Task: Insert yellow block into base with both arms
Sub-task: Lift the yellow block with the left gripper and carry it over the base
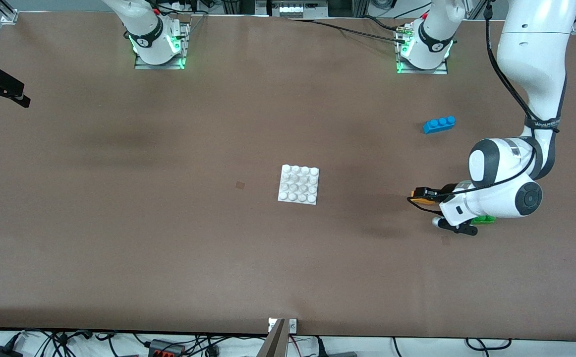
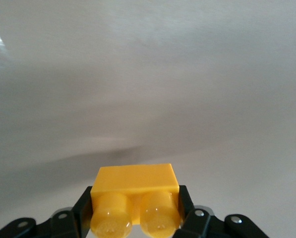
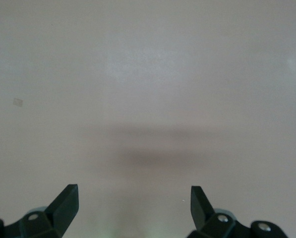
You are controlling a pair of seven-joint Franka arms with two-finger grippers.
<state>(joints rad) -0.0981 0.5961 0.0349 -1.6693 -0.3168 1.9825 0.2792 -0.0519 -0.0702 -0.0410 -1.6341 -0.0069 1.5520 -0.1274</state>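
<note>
Green brick (image 1: 484, 220): lowest of the loose pieces in the front view, mostly hidden under the left arm's wrist, toward the left arm's end of the table.
Left gripper (image 1: 421, 194): over bare table beside the green brick, fingers (image 2: 83, 210) clamped on either side of the yellow block.
Yellow block (image 2: 136, 196): held in the left gripper; smooth glossy plastic, flat box body with two round studs facing the left wrist camera.
Base (image 1: 298, 184): white square plate with a four-by-four grid of round studs, flat near the table's middle, well apart from the left gripper, with open brown surface on every side.
Table (image 1: 169, 248): matte brown top, wide free room between base and edges.
Blue brick (image 1: 439, 124): three studs, farther from the front camera than the base, near the left arm's base.
Right gripper (image 3: 134, 204): fingers spread wide, nothing between them, over plain table; the right arm waits.
Writing: none readable.
</note>
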